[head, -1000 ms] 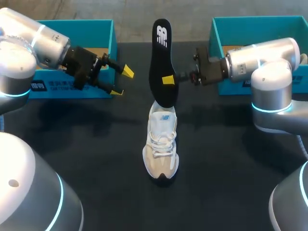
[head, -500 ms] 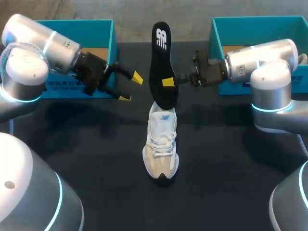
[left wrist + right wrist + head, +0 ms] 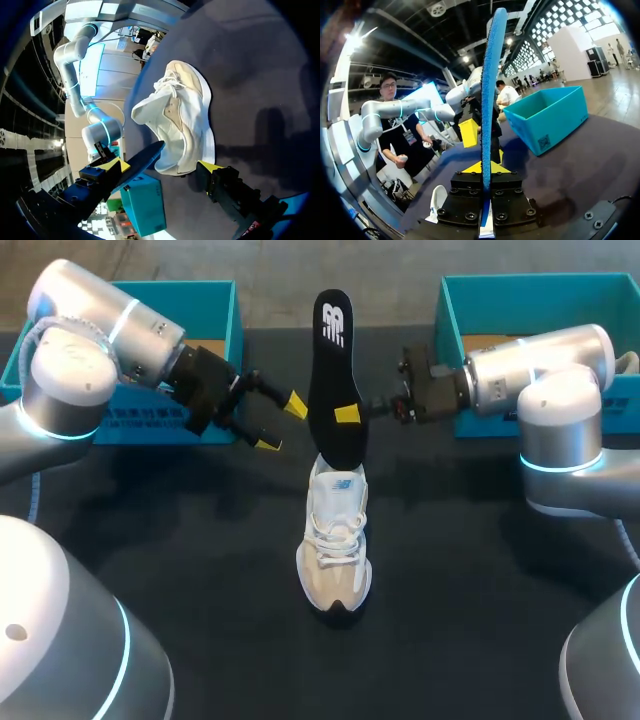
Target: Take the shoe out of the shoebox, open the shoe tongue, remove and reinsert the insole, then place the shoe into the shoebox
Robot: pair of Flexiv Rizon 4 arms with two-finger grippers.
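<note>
A white logo (image 3: 335, 318) is showing on the insole (image 3: 334, 375), at the end farthest from the shoe (image 3: 335, 550). A small logo patch (image 3: 346, 483) is sitting on the shoe's tongue. The shoebox (image 3: 125, 430) left of the shoe is carrying dark print (image 3: 140, 417) and a square code (image 3: 541, 142), both unreadable.

The table (image 3: 200, 540) lies open on both sides of the shoe (image 3: 335, 540) and in front of its toe, wide enough for a hand to pass. Over the shoe's heel the way is blocked: the insole (image 3: 333, 360) stands upright there, its lower end down at the heel, clamped by the right hand (image 3: 346, 413), whose arm bars the gap toward the right shoebox (image 3: 447, 310). The left hand (image 3: 281, 423), fingers spread, sits just beside the insole, narrowing the passage toward the left shoebox (image 3: 232, 310)
</note>
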